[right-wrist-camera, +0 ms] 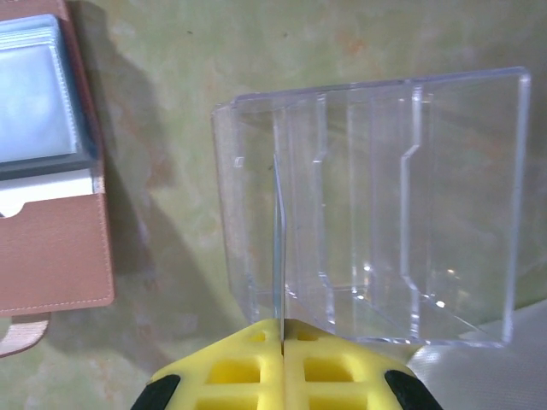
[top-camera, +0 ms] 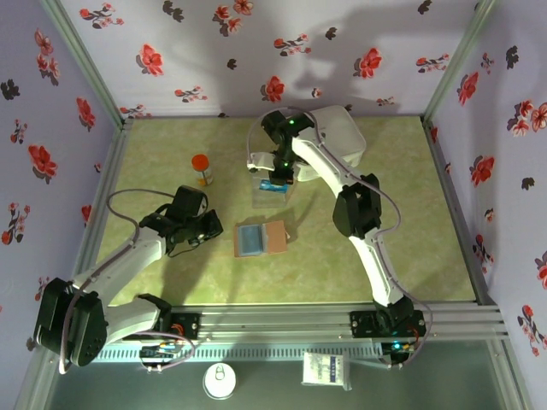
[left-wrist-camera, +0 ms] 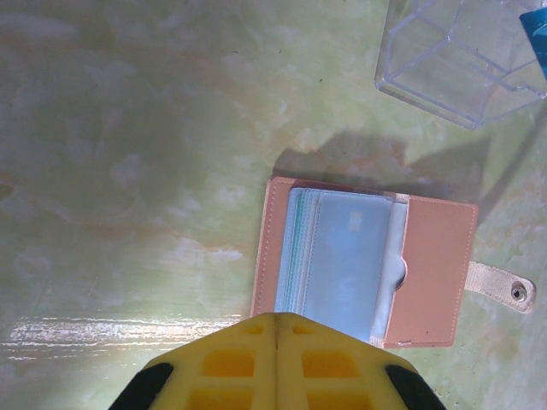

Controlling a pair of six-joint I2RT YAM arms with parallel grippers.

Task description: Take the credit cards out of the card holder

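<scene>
The card holder (top-camera: 261,239) lies open on the green table, tan leather with blue-grey pockets (left-wrist-camera: 346,260). Thin teal edges (left-wrist-camera: 295,256) show along the left side of the pocket stack. My left gripper (left-wrist-camera: 275,318) is shut and holds nothing; it hovers just to the left of the card holder. My right gripper (right-wrist-camera: 281,323) is shut on a blue credit card (right-wrist-camera: 279,248), which I see edge-on. The card stands at the left slot of the clear plastic tray (right-wrist-camera: 376,205). From above, the blue card (top-camera: 275,184) sits over the tray.
An orange-capped bottle (top-camera: 202,169) stands left of the tray. A white rounded case (top-camera: 342,137) lies behind the right arm. Floral walls close in the table on three sides. The card holder's snap strap (left-wrist-camera: 500,286) sticks out to its right.
</scene>
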